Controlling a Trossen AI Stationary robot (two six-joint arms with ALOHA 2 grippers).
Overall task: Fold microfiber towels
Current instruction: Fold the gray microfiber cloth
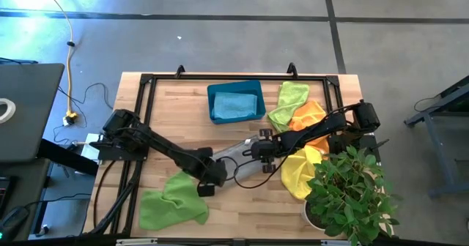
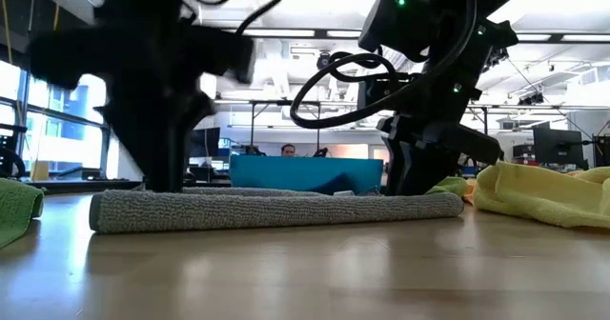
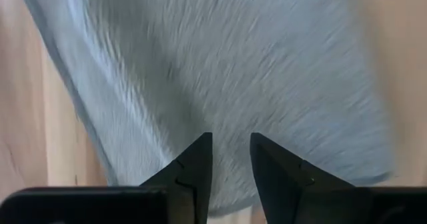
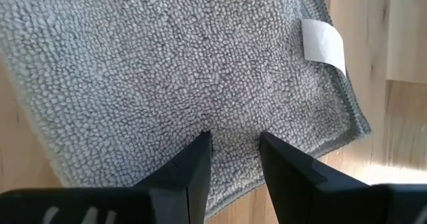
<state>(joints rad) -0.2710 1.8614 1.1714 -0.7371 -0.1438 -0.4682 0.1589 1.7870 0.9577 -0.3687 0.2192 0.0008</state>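
Beyond the table spreads a grey concrete floor crossed by dark seams; the low view shows an office hall with ceiling lights and a person behind the bin. Pale wooden planks make up the table point(image 1: 242, 202), edged by a black metal frame. At its right near corner stands a leafy potted plant point(image 1: 350, 191). A lime green towel point(image 1: 173, 202) lies crumpled at the left near edge. A yellow towel point(image 1: 299, 170), an orange towel point(image 1: 308, 114) and a second green towel point(image 1: 288, 99) are heaped at the right. The rigid teal bin point(image 1: 236, 102) at the far middle holds a light blue towel point(image 1: 236, 105). In the middle lies the grey towel point(image 2: 276, 209), flat, doubled over, nubby, with a white tag point(image 4: 323, 43) at one edge. The left gripper point(image 3: 231, 154) and right gripper point(image 4: 233, 147) each hover over one end of it, fingers narrowly apart, holding nothing.
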